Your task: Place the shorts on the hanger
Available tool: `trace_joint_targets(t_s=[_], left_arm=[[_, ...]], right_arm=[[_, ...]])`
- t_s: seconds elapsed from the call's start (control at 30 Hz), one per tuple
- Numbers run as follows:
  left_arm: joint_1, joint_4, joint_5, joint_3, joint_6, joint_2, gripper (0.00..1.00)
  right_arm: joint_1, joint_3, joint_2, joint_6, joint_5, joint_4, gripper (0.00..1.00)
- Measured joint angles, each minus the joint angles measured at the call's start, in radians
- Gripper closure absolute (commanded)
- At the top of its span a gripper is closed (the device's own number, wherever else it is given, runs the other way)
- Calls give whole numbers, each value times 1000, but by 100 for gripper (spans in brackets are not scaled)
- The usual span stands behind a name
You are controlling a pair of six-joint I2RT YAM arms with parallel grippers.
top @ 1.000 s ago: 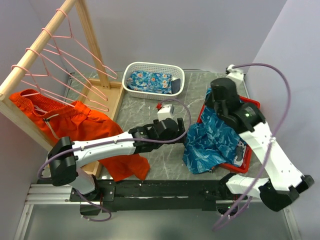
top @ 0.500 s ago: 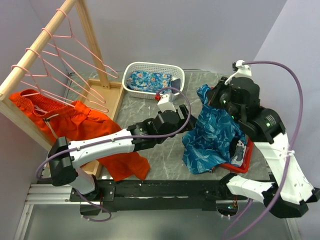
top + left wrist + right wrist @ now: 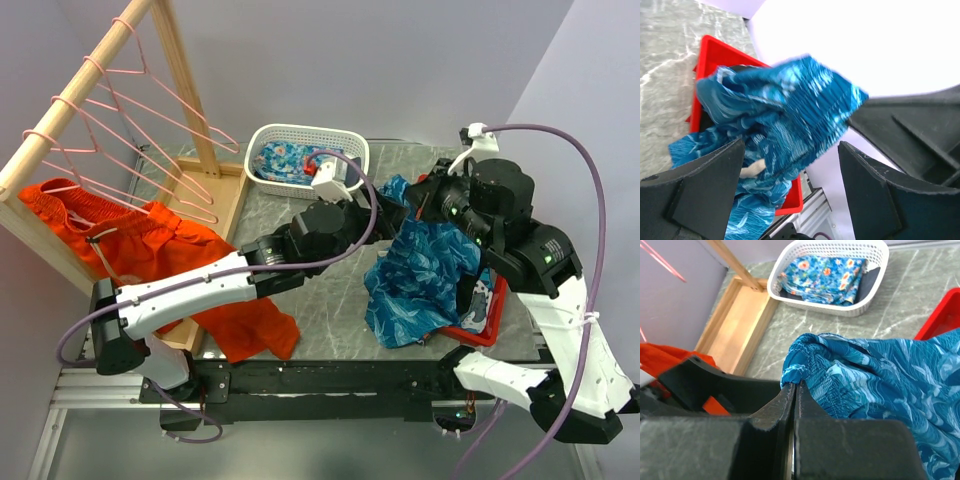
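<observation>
Blue leaf-print shorts pinched in the right gripper, plain only from its wrist; left gripper agape.

Grey marble-look table, seemingly lilac walls

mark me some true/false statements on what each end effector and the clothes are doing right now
1. The right end effector is shut on the shorts. True.
2. The left end effector is shut too. False: its jaws stand open on either side of the bunched fabric.
3. The white basket holds the shorts. False: it holds a floral cloth.
4. Part of the shorts lies over the red tray. True.
5. The orange shorts lie in the tray. False: they lie at the left, by the wooden rack.
</observation>
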Motion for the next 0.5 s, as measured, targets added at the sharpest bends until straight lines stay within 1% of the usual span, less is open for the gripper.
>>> trace_joint_targets(t_s=[0.07, 0.27, 0.5], left_arm=[[-7, 14, 5, 10, 13, 10, 19], [-27, 45, 31, 9, 39, 71, 24], [-35, 98, 62, -41, 58, 91, 29]], right_arm=[[0, 24, 14, 0, -7, -3, 100], [0, 113, 43, 4, -25, -23, 100], [0, 225, 55, 13, 6, -63, 100]])
